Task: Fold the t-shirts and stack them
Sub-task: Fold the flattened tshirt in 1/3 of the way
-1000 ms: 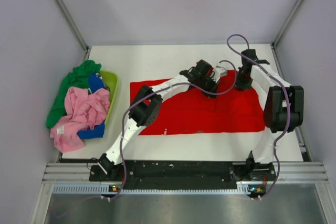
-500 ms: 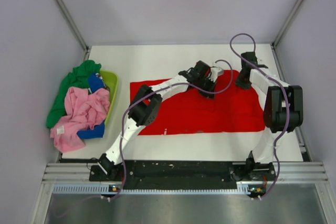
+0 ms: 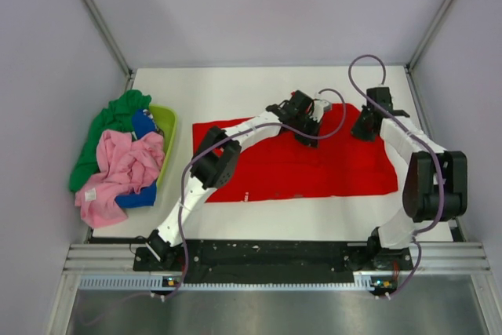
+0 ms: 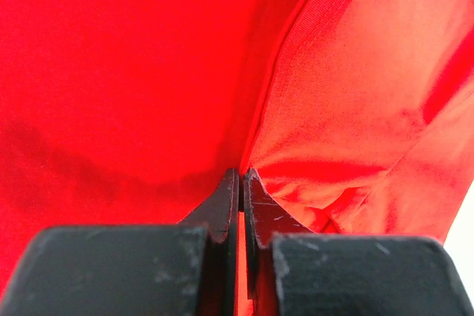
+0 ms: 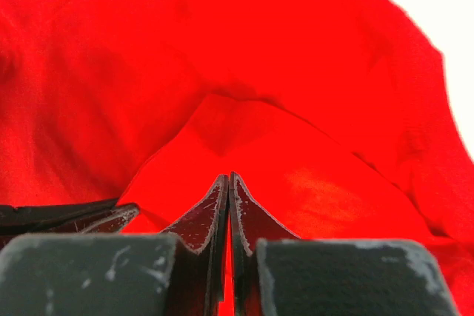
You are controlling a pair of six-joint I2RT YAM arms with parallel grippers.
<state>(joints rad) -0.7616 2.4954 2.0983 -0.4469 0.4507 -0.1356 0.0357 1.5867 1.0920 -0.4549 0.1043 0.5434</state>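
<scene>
The red t-shirt (image 3: 314,169) lies spread flat across the middle of the table. My left gripper (image 3: 308,132) is at its far edge, near the middle, and is shut on a raised fold of the red cloth (image 4: 326,109). My right gripper (image 3: 363,128) is over the shirt's far right part and is shut and empty. In the left wrist view the jaws (image 4: 241,177) meet on the fold. In the right wrist view the jaws (image 5: 228,180) are pressed together with red cloth all round them. No teddy-bear print shows.
At the left edge a lime-green basket (image 3: 166,119) holds a heap of tees: pink (image 3: 121,166), green (image 3: 110,119) and blue (image 3: 143,123), spilling over its rim. White table (image 3: 235,92) shows beyond the shirt. Grey walls close in both sides.
My right arm's elbow has swung out to the right and the gripper has barely moved, still shut. My left gripper has barely moved. The shirt's right part has stretched a little.
</scene>
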